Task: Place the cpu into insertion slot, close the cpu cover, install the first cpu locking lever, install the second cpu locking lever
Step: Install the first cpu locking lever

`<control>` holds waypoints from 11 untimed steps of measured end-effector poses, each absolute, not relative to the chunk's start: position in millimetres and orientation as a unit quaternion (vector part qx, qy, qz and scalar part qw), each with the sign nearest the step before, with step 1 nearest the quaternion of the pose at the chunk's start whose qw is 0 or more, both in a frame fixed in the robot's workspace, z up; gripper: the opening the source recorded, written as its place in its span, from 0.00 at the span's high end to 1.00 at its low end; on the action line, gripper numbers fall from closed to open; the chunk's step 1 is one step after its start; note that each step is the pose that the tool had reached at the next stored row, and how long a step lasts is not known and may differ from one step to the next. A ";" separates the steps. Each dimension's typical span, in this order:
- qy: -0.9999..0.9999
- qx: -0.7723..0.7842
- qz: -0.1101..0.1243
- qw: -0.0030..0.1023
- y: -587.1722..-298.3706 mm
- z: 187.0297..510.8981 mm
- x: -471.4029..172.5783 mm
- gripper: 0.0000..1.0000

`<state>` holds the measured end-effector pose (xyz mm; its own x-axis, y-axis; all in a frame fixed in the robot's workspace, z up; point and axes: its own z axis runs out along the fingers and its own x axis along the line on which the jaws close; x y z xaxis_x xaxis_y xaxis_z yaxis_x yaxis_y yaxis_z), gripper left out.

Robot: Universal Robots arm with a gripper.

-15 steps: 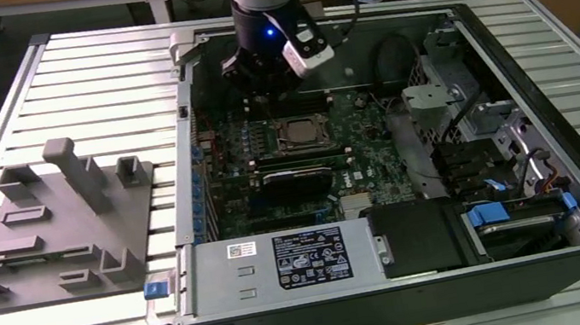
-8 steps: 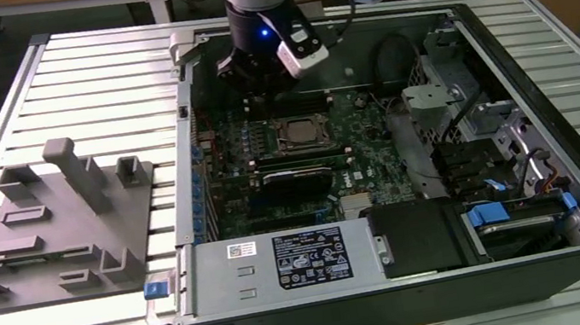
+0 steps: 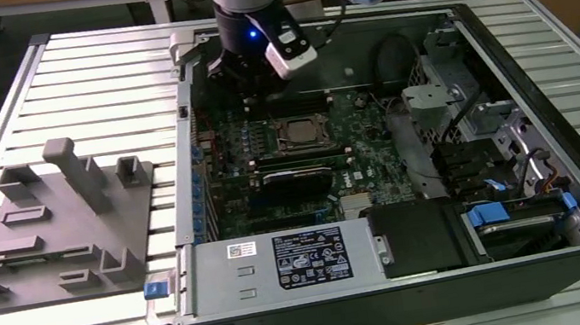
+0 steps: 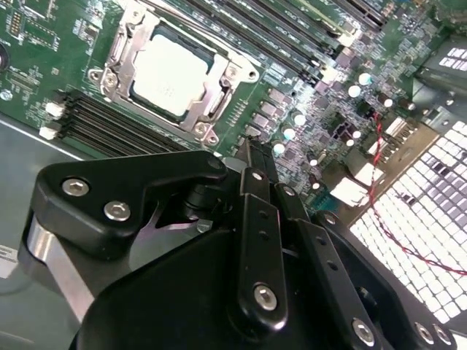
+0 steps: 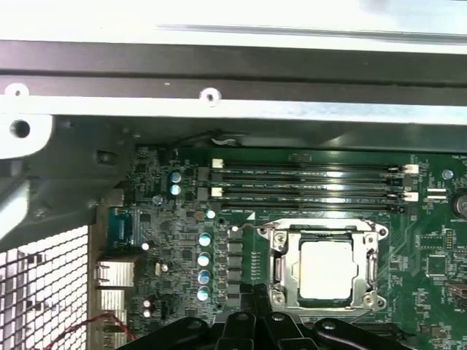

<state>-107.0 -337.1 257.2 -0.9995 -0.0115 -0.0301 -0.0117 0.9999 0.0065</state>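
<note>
Cpu [image 3: 305, 134] is seen seated in insertion slot [image 3: 281, 140], mid-frame in exterior view, cpu cover [image 5: 283, 268] laid over it. Jaws are held pinched together, empty, higher in frame, clear of it.

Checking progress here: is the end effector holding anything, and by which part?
Nothing. The end effector is shut and empty above the board; the chip sits in its socket.

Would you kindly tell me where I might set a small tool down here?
The pale slatted metal table is bare behind the grey moulded fixture plate, up to the open black computer case, and in a strip before that plate. Inside the case it is crowded: green circuit board, metal drive cages, and the black gripper above the board.
</note>
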 end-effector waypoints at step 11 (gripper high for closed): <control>1.000 -0.006 0.016 0.018 -337.1 257.2 -118.3 0.90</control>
<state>-118.3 -337.1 257.2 -0.9993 -0.0106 -0.0357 -0.0118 0.9994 0.0326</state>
